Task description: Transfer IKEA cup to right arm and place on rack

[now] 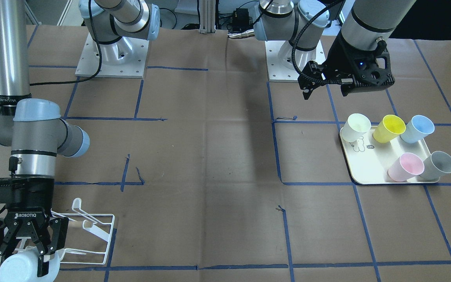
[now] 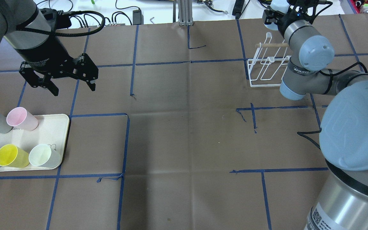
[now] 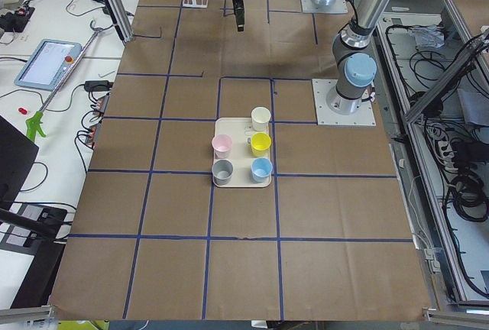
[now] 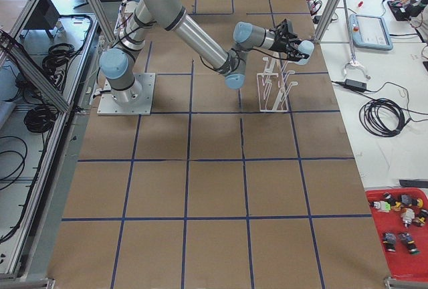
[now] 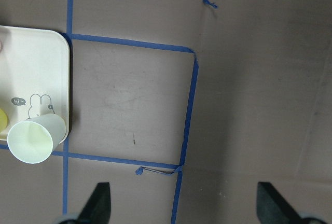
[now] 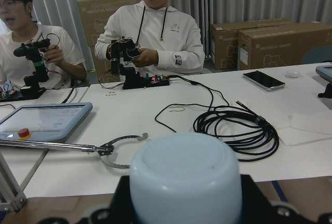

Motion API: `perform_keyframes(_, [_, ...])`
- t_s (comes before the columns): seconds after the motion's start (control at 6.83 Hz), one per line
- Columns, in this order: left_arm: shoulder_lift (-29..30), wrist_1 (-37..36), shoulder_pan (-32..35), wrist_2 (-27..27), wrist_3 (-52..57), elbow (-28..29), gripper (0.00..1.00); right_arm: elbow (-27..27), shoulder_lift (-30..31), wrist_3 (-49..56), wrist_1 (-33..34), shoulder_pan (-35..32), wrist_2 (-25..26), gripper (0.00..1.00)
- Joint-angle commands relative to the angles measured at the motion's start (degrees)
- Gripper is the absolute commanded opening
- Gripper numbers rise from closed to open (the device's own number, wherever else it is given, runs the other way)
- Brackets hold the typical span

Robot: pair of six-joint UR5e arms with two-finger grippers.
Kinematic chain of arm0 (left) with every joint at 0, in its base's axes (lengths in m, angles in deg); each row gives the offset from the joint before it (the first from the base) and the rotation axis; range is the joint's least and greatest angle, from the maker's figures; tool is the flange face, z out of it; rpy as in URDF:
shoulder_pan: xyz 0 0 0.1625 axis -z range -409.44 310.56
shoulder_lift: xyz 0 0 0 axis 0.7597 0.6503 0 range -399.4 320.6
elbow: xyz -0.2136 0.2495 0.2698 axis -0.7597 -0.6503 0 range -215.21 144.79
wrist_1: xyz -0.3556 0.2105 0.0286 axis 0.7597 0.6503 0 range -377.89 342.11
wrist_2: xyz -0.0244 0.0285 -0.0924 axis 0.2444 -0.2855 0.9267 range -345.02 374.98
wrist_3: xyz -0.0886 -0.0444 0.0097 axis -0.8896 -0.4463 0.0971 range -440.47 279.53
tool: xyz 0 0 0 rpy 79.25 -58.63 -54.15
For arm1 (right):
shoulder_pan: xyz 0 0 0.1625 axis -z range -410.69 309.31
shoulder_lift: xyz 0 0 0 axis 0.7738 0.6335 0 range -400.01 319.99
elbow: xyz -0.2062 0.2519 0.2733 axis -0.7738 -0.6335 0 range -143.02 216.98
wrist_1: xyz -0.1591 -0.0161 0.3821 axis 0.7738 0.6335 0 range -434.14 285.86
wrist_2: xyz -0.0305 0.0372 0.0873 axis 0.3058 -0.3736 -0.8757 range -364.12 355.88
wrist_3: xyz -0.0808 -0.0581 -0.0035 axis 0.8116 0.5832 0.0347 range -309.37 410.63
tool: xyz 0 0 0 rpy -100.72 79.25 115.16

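My right gripper (image 1: 24,256) is shut on a pale blue-white IKEA cup (image 1: 16,271), held upside down. The cup fills the lower middle of the right wrist view (image 6: 185,177) with its base toward the camera. It hangs at the end of the white wire rack (image 1: 92,231) nearest the operators, and I cannot tell whether it touches a peg. The rack also shows in the overhead view (image 2: 265,68), with its wooden dowel (image 2: 272,45) across it. My left gripper (image 1: 325,93) is open and empty, raised above the table beside the tray; the left wrist view shows its fingertips (image 5: 98,203) spread.
A cream tray (image 1: 376,174) with a drawn bear holds white (image 1: 355,127), yellow (image 1: 388,128), blue (image 1: 417,129), pink (image 1: 405,167) and grey (image 1: 439,165) cups standing upright. Two operators sit at a white table with cables (image 6: 233,125) beyond the rack.
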State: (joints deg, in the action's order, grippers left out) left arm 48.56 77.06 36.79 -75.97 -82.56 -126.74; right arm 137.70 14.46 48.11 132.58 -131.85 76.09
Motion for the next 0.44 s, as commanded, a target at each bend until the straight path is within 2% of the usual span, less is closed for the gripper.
perform_keyframes(0.0, [-2.68, -0.11, -3.15, -0.02, 6.62, -3.19, 1.0, 1.39, 0.19, -0.37, 0.08, -1.02, 0.56, 0.1])
perform_keyframes(0.29, [-7.26, -2.03, -12.44, -0.1, 14.07, -10.47, 1.0, 3.42, 0.28, -0.38, 0.26, -1.02, 0.56, 0.1])
